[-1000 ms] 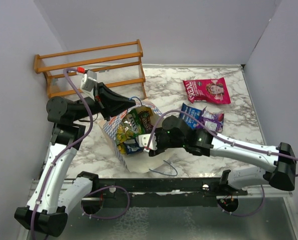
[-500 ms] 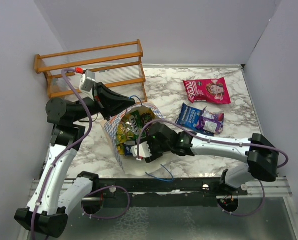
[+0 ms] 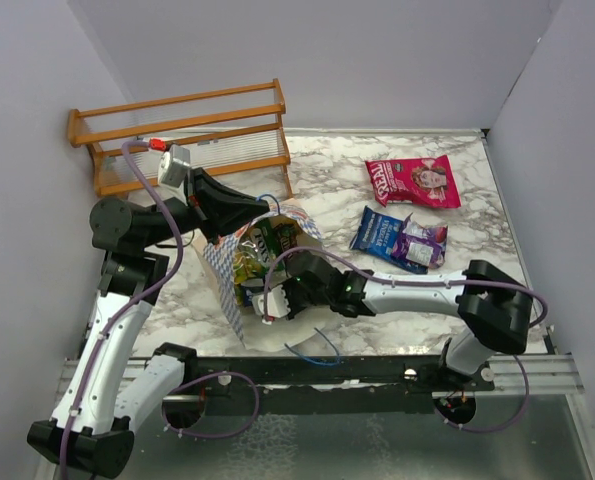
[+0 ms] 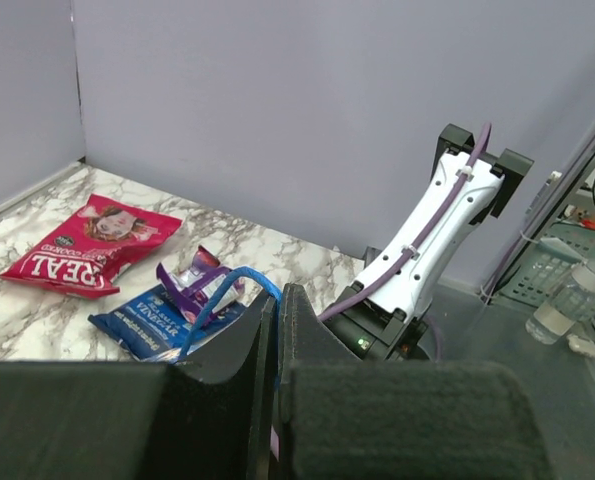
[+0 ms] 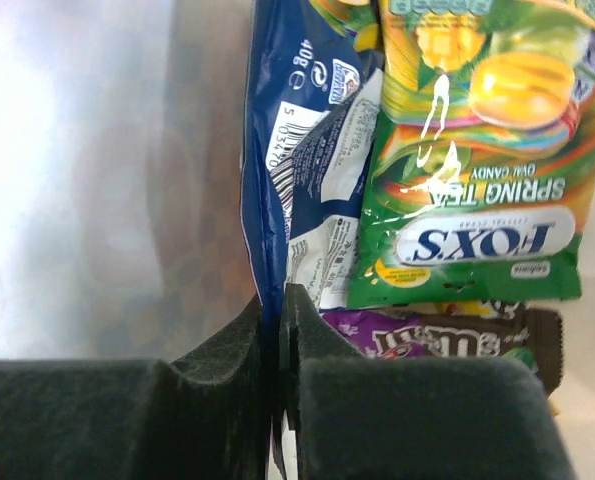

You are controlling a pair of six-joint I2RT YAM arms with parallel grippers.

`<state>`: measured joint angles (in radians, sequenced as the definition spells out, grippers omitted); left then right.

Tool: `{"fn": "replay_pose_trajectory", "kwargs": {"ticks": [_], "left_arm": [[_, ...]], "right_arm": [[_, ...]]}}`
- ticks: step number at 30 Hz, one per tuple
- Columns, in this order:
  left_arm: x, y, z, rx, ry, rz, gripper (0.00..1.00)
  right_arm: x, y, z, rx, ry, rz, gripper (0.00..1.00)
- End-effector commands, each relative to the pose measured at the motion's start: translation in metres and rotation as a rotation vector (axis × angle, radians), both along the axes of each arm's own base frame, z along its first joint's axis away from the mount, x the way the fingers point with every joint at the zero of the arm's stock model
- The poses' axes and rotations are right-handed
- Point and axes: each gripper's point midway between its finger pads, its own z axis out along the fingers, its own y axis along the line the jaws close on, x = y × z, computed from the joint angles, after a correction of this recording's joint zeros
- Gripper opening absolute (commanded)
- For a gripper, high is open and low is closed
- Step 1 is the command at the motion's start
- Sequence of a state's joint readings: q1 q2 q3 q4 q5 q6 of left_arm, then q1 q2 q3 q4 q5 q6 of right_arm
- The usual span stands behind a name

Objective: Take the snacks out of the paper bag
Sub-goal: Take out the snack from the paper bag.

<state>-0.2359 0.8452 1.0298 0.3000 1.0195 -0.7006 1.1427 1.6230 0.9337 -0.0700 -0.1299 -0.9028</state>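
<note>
Left gripper is clenched on the blue cord handle of the paper bag; the cord runs into the slot between the closed jaws. In the top view that grip sits at the bag's upper rim, centre-left of frame. The bag is on the marble table, with its checkered side panel at its left edge and packets visible through the open mouth. Right gripper is inside the bag mouth, jaws pinched on the lower edge of a navy packet with a barcode. In the right wrist view a green Fox's pack sits immediately right of the navy one, overlapping it, with a purple-brown pack below. The pale bag wall fills the left of that view. Out on the table, right of centre in the top view: pink packet toward the back wall; blue packet and dark purple packet overlapping each other, below the pink one and apart from it. Wooden rack is upper left, behind the bag.
</note>
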Motion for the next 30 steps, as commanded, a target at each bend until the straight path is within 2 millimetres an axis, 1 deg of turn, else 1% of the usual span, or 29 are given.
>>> {"fn": "replay_pose_trajectory", "kwargs": {"ticks": [1, 7, 10, 14, 17, 20, 25, 27, 30], "left_arm": [[-0.007, 0.003, 0.01, -0.014, -0.072, 0.027, 0.0], [-0.002, 0.005, 0.005, 0.0, -0.082, 0.06, 0.0], [0.001, 0.005, 0.002, 0.0, -0.076, 0.069, 0.0], [0.001, 0.005, 0.003, 0.001, -0.074, 0.07, 0.0], [0.0, 0.006, 0.003, 0.005, -0.075, 0.074, 0.0], [0.001, 0.007, 0.005, 0.002, -0.079, 0.089, 0.0], [0.007, 0.009, 0.006, -0.006, -0.075, 0.128, 0.0], [0.011, 0.011, 0.007, -0.011, -0.071, 0.151, 0.0], [0.018, 0.014, 0.007, -0.016, -0.058, 0.199, 0.0]], "right_arm": [[0.019, 0.005, 0.032, 0.137, -0.128, -0.067, 0.02], [0.011, -0.004, 0.061, 0.244, -0.132, -0.077, 0.01], [0.008, -0.007, 0.065, 0.25, -0.127, -0.076, 0.01], [0.012, -0.009, 0.064, 0.243, -0.135, -0.099, 0.01], [0.013, -0.01, 0.072, 0.265, -0.131, -0.118, 0.01], [0.004, -0.011, 0.094, 0.33, -0.095, -0.106, 0.01], [-0.012, -0.015, 0.141, 0.454, -0.052, -0.078, 0.01], [-0.017, -0.017, 0.152, 0.473, -0.036, -0.064, 0.01], [-0.02, -0.019, 0.164, 0.489, -0.025, -0.066, 0.01]]}}
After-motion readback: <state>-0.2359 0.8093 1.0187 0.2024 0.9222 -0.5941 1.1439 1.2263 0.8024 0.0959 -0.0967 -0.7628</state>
